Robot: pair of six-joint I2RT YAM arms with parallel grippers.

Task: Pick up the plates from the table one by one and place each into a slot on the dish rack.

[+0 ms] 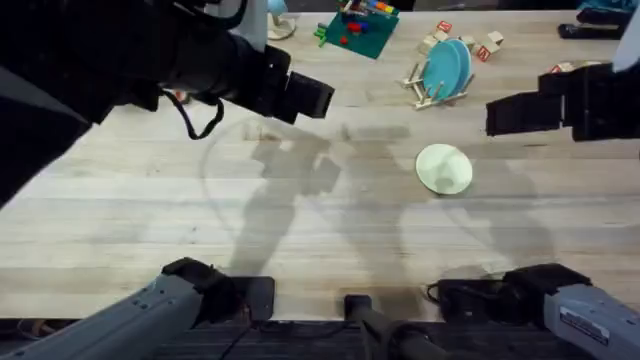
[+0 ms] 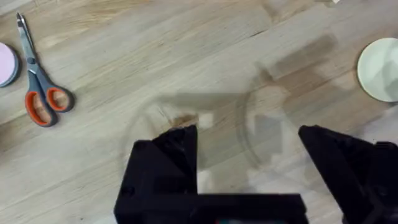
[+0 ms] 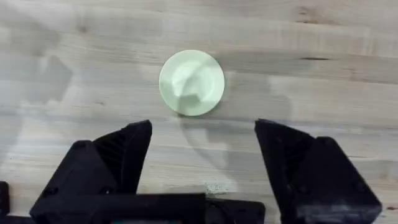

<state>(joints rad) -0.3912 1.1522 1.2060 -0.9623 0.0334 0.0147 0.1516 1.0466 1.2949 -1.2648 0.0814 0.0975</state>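
Lettered cubes: small wooden cubes with red markings [image 1: 488,45] beside the rack, characters too small to read.
Arm sticker: white label [image 1: 583,325] on right arm base, print illegible.

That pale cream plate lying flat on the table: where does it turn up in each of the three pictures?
Overhead: the cream plate lies right of centre, nearer the arms' bases than the dish rack is.
Left wrist: cut off at the right edge.
Right wrist: centred, beyond the open fingers.
Shared landmark: the wooden table.

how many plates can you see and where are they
3. Two turquoise plates stand on edge in the dish rack at the far side. The cream plate lies flat on the table, right of centre.
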